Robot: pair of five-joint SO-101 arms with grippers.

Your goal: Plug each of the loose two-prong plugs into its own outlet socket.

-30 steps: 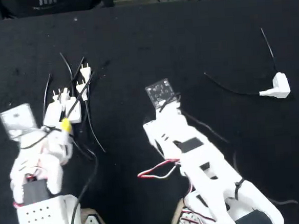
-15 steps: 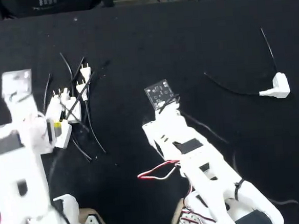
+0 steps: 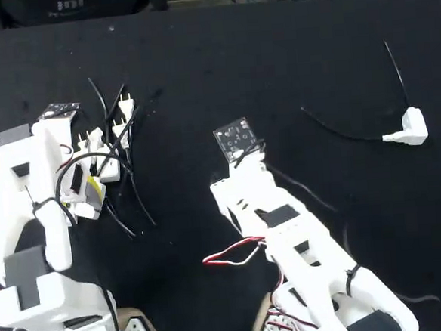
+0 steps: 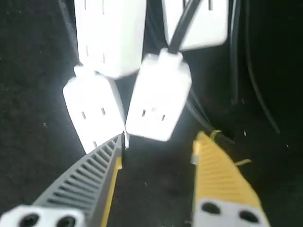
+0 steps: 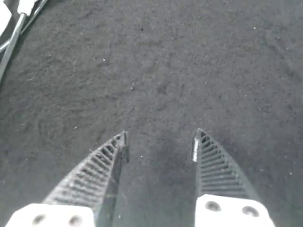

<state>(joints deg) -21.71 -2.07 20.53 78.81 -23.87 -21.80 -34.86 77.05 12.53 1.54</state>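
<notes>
Black cloth-covered table (image 3: 220,52)

Black table (image 3: 273,48): sockets (image 3: 103,167) and plugs (image 3: 126,107) bunched together, one joined plug (image 3: 411,129) and socket well apart.

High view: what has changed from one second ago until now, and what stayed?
The left arm swung its wrist up and away, then folded back down over the white socket blocks. The left gripper now hangs open just before them, holding nothing. The right gripper, open over the black cloth, and the joined plug and socket at the right stayed put.
</notes>
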